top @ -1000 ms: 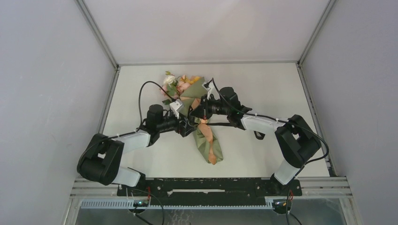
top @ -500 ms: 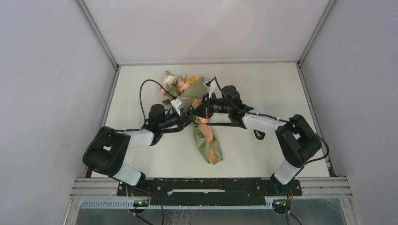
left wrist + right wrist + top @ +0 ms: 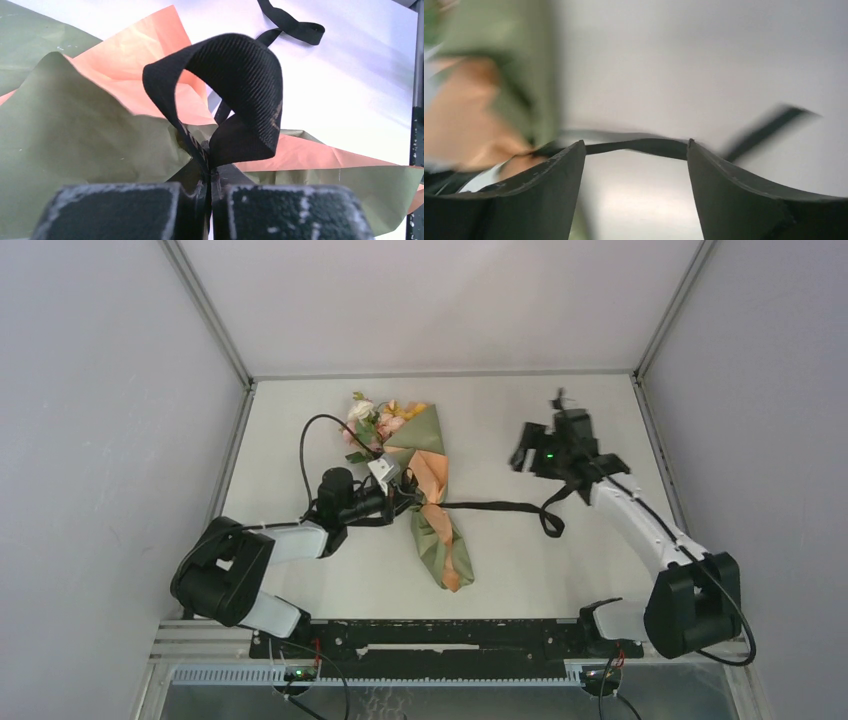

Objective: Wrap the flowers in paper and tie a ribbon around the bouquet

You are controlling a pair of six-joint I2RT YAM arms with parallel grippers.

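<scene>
The left pincer (image 3: 210,189) is clamped fully closed on a loop of the black ribbon (image 3: 240,85), right against the bouquet (image 3: 445,550) lying mid-table (image 3: 560,570). The right pincer (image 3: 636,150) is spread wide, gripping nothing, at the upper right.

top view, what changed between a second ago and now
The right gripper opened and swung away from the bouquet, out to the far right of the table. The left gripper, open a second ago, closed on a loop of the ribbon at the bouquet's waist. The bouquet stayed where it was, and the ribbon's tail still trails to the right.
</scene>
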